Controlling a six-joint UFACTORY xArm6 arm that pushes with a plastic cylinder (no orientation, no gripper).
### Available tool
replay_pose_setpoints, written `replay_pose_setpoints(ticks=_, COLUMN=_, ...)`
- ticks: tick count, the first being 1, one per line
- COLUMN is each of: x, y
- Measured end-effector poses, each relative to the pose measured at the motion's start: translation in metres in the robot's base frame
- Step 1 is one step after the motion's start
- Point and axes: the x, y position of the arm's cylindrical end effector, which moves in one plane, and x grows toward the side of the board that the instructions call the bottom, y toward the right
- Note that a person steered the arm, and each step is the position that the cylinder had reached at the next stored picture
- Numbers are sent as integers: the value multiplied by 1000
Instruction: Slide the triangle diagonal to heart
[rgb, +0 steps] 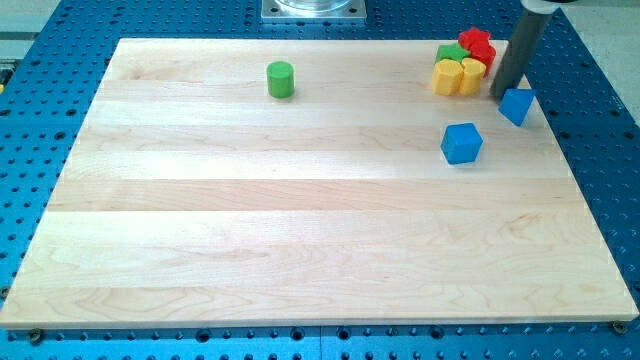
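- The rod's tip (497, 97) sits on the desk (300, 220) near the view's top right, touching or just beside the upper left edge of the blue triangle (517, 105). There are no fingers on this arm, so nothing opens or closes; it can only shove.
- The triangle lies just right of a tight cluster: a yellow heart (473, 74), a yellow block (448, 76), a green block (449, 53) and two red blocks (477, 44). The heart's shape is small from here, so I take it for a heart with some doubt.
- The tip stands between the heart and the triangle. A push from this side drives the triangle away toward the desk's right edge, which is near, and it could slide off.
- Contact at a corner would likely spin the triangle rather than carry it.
- Rounding to the far side risks the rod clipping the cluster and shifting the heart itself.
- The blue cube (461, 143) waits just below and left of the triangle; a downward sweep could catch it.
- The green cylinder (281, 79) is well apart and out of danger.
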Motion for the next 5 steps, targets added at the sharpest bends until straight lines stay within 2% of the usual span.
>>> replay_pose_setpoints(ticks=1, x=31, y=4)
replay_pose_setpoints(ticks=2, x=34, y=17)
replay_pose_setpoints(ticks=3, x=7, y=19)
replay_pose_setpoints(ticks=4, x=4, y=19)
replay_pose_setpoints(ticks=5, x=-14, y=76)
